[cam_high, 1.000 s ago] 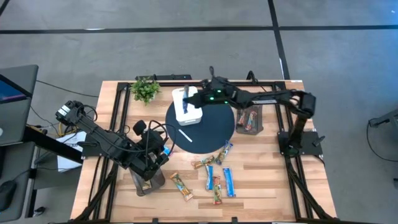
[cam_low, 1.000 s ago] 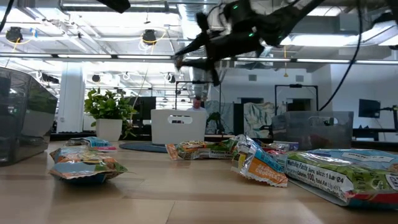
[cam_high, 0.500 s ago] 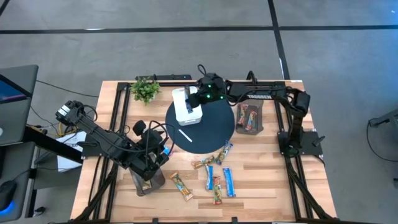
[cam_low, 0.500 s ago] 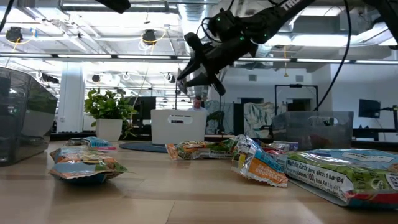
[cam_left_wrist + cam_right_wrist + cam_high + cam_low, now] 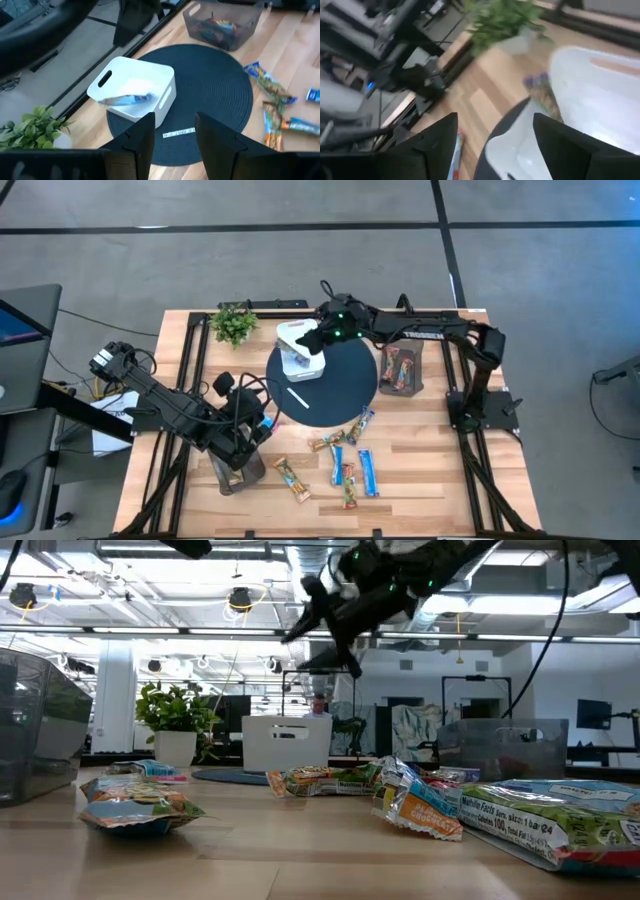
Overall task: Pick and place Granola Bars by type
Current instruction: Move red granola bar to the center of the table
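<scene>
A blue-and-white granola bar (image 5: 127, 100) is falling into the white tray (image 5: 300, 352), which stands on the round dark mat (image 5: 340, 392). My right gripper (image 5: 312, 337) hovers just above the tray's far right corner. It is open, with nothing between its fingers (image 5: 495, 120). Several more bars (image 5: 346, 461), blue-and-white and multicoloured, lie loose on the wood near the front edge. Multicoloured bars fill the grey tray (image 5: 400, 370) at the right. My left gripper (image 5: 247, 442) waits at the near left, open and holding nothing (image 5: 174, 120).
A small potted plant (image 5: 233, 323) stands at the far left, beside the white tray. A thin white stick (image 5: 297, 398) lies on the mat. A second grey tray (image 5: 235, 475) sits under my left arm. Bare wood lies between the mat and the loose bars.
My right gripper carried a blue-and-white bar toward the table's left, over the white tray, then opened and let it go. The bar is now dropping into the tray. The gripper has stayed a little above the tray.
</scene>
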Robot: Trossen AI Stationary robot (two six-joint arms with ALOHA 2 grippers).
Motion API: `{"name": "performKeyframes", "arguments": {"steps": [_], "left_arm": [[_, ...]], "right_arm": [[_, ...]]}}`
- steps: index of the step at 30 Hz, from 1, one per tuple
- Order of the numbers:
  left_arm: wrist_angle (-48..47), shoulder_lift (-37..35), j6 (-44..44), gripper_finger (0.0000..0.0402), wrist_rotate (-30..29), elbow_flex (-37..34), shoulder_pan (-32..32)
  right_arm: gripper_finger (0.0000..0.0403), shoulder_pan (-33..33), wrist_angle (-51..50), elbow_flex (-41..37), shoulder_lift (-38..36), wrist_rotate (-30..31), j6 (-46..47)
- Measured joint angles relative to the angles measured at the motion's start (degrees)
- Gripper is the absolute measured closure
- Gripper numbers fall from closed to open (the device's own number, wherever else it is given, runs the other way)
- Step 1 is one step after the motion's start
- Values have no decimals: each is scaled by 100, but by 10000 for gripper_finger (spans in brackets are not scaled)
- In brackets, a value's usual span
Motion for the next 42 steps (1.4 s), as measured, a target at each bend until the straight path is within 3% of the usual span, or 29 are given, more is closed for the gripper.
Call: {"name": "performKeyframes", "arguments": {"steps": [7, 14, 22, 29, 33, 37, 42], "left_arm": [[-134, 0, 205, 267, 89, 0, 0], [-145, 0, 569, 267, -8, -2, 46], [-121, 0, 593, 267, -12, -2, 225], [-86, 0, 607, 267, 100, -2, 301], [-81, 0, 607, 267, 258, -2, 302], [140, 0, 946, 267, 914, -2, 320], [850, 0, 2031, 267, 2406, -2, 396]], "right_arm": [[148, 577, -746, 0, -811, -22, -1302], [148, 1488, -2342, -2, -1336, 11, -2197], [148, 2642, -3955, -26, -1402, 1123, -2060], [148, 3195, -3991, -238, -1395, 1526, -1915], [148, 3259, -3523, -369, -1393, 1670, -1901], [148, 3252, -3206, -389, -1393, 1668, -1896], [148, 3294, -3228, -391, -1393, 1655, -1903]]}}
